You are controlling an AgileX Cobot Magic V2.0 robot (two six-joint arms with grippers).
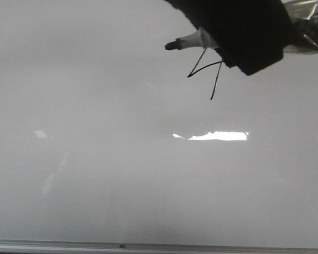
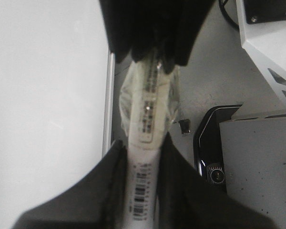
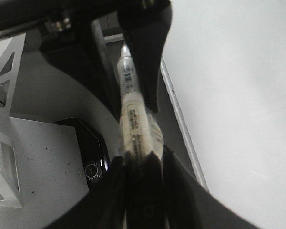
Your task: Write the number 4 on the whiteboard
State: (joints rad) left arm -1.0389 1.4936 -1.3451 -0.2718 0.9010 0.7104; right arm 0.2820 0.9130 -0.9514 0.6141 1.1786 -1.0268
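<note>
The whiteboard (image 1: 148,185) fills the front view, glossy pale grey. A small black number 4 (image 1: 205,66) is drawn near its top, right of centre, partly under the black gripper mass (image 1: 244,32). A white marker (image 1: 193,39) sticks out of that mass, its black tip pointing left just above the 4. In the left wrist view my left gripper (image 2: 142,143) is shut on the marker's barcoded barrel (image 2: 142,191). In the right wrist view my right gripper (image 3: 139,155) is shut on the tape-wrapped part of the marker (image 3: 136,124). Each wrist view shows the other gripper's fingers on the marker's far end.
The board's grey metal frame (image 1: 148,246) runs along the near edge. Bright light reflections (image 1: 220,136) lie on the board. Beside the board edge (image 2: 109,95) are a black camera unit (image 2: 214,162), a grey speckled plate (image 2: 257,167) and a white metal bracket (image 2: 267,43).
</note>
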